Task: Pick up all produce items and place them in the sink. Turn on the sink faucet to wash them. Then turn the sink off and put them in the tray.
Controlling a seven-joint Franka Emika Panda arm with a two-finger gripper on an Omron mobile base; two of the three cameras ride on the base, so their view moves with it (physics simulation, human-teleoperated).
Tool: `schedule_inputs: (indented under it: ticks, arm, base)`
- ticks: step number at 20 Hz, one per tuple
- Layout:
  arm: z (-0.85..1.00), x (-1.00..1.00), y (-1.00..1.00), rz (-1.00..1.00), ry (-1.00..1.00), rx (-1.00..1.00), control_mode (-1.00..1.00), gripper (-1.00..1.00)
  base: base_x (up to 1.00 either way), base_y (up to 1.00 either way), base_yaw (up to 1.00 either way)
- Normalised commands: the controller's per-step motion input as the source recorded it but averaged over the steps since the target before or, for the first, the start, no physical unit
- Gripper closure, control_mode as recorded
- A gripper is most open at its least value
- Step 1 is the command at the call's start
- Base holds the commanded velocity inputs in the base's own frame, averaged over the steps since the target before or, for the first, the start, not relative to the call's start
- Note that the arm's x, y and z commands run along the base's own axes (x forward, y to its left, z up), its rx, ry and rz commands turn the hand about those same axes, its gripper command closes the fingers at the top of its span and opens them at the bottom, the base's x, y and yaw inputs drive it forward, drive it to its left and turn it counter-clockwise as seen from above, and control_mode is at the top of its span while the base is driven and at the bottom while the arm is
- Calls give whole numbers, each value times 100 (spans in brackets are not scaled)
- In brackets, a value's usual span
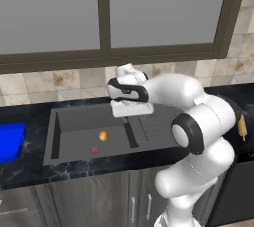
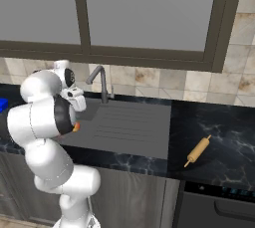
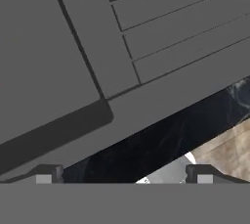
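A wide window with a dark frame runs across the top of the left base view, over beige tile and a black marbled counter [image 1: 30, 166] with grey cabinet doors below. At the far left edge of that view the bright blue tray [image 1: 10, 142] sits on the counter, well apart from the sink [image 1: 69, 144]. In the dark grey basin, left of centre, lies the small yellow-orange fruit [image 1: 103, 135], and just below and left of it there is a small reddish spot I cannot make out. The ribbed drainboard [image 2: 124, 125] joins the basin on its right. Above the basin's back right corner, near the frame's middle, the gripper [image 1: 131, 108] hangs over the sink; in the hand view its two dark fingertips [image 3: 46, 174] stand far apart at the bottom corners with nothing between them. In the right base view the slim faucet [image 2: 102, 83] stands upper centre behind the drainboard, its spout bent toward the left. At lower right of that view a tan rolling pin [image 2: 198, 150] lies on the counter.
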Motion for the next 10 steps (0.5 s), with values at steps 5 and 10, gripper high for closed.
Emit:
schedule_inputs:
  ticks: [5,10]
  arm:
    - [28,-57,-45,0,-4,0,-100,-100]
    - [24,-37,-50,0,-5,0,-100,-100]
  base:
    - [0,0,0]
    - [0,0,0]
